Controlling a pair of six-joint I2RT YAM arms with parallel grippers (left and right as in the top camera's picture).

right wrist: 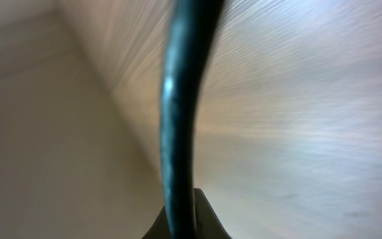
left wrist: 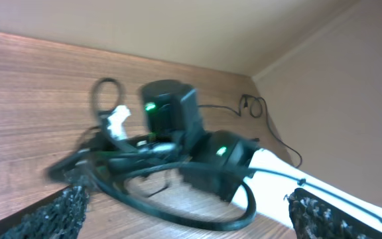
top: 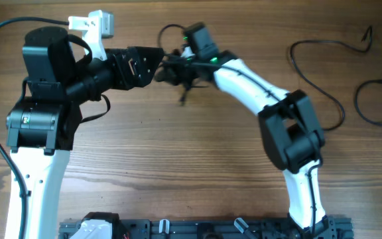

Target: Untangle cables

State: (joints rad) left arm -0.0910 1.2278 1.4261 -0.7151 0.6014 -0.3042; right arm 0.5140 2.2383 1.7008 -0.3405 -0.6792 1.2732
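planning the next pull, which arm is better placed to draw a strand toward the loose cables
Right, probably: the right gripper holds a cable close across its wrist camera, and the loose cables lie on its side. The left gripper is open, opposite.

A robotics lab bench: left arm (top: 38, 133) and right arm (top: 290, 133) mounted by a black rail (top: 204, 229) on a wood-grain worktop (top: 178, 166) (plain beige wall (left wrist: 178, 26) behind).
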